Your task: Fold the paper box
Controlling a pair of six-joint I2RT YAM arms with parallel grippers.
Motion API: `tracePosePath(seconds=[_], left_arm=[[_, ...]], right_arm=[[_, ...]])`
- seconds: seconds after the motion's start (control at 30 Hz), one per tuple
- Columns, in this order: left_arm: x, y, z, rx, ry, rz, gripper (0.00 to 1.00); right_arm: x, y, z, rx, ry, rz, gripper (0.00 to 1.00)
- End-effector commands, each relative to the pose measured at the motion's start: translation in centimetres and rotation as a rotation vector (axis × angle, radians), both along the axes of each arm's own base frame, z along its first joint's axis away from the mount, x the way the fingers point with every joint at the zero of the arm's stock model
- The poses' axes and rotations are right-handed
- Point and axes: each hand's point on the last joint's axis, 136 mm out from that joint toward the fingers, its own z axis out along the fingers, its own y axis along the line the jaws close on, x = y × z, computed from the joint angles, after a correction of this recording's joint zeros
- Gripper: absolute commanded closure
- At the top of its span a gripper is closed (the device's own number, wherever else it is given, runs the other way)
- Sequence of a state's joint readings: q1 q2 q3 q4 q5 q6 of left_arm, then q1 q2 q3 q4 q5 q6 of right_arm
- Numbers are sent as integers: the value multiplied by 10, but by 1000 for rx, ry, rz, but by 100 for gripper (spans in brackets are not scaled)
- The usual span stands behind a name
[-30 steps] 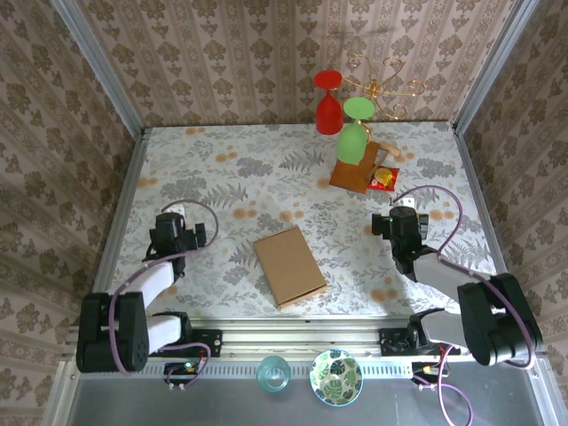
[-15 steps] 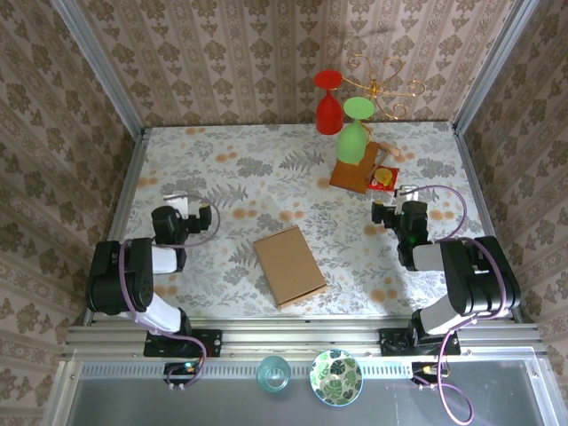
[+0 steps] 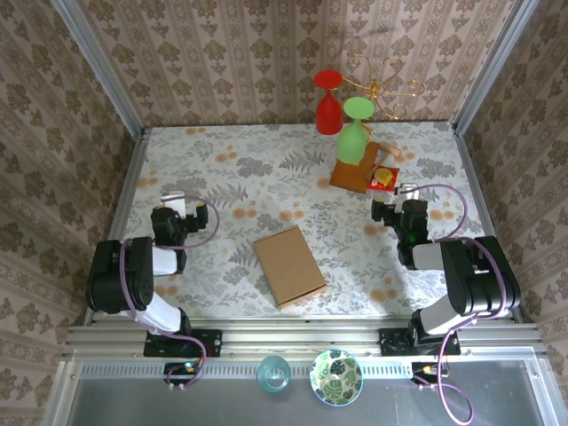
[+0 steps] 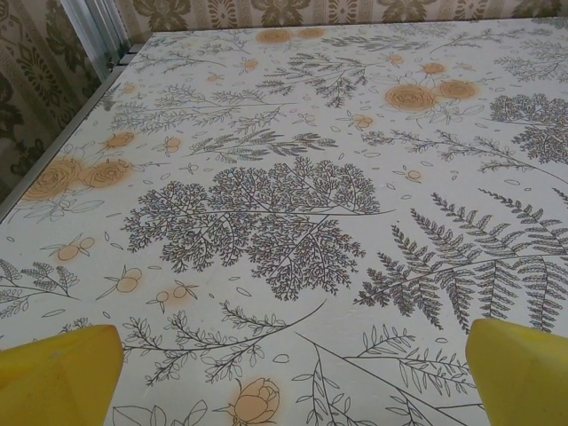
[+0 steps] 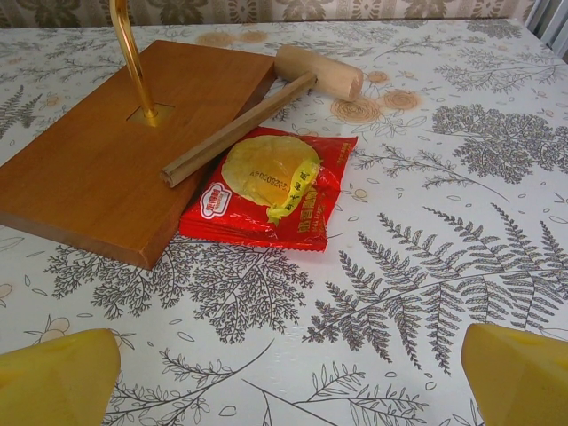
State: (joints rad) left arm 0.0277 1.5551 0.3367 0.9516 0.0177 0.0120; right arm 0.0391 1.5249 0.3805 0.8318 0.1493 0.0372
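Observation:
The paper box (image 3: 289, 265) lies flat on the patterned tablecloth near the front middle, a plain brown cardboard rectangle set slightly askew. My left gripper (image 3: 175, 202) rests to its left, well apart from it; in the left wrist view its yellow fingertips (image 4: 55, 376) stand wide with only tablecloth between them, so the left gripper (image 4: 288, 383) is open. My right gripper (image 3: 407, 197) sits to the box's right, also apart. Its yellow fingertips (image 5: 519, 373) are spread and the right gripper (image 5: 286, 383) is open and empty.
A wooden stand (image 3: 353, 174) (image 5: 106, 169) at the back right carries a green glass (image 3: 353, 138) and a red glass (image 3: 328, 105). A wooden mallet (image 5: 266, 102) and a red snack packet (image 5: 271, 191) lie beside it, just ahead of the right gripper. A bowl (image 3: 335, 376) and a cup (image 3: 273, 374) sit below the front rail.
Both arms have swung forward over the table's front edge since a second ago, with the grippers drawn slightly toward the back. Over the last half second nothing has moved. The box lies unmoved.

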Motion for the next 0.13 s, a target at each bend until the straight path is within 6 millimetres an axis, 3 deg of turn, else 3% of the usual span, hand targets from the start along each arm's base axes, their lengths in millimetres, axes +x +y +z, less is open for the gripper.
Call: tracePosePath(seconds=[0.0,0.1], left_arm=[[8,3,14,0,-50,14,0],[2,4,14,-4,-68,22,0]], right_arm=[[8,-5,15,3,-56,-30,0],[1,-6,17,-14,-91,-58,0]])
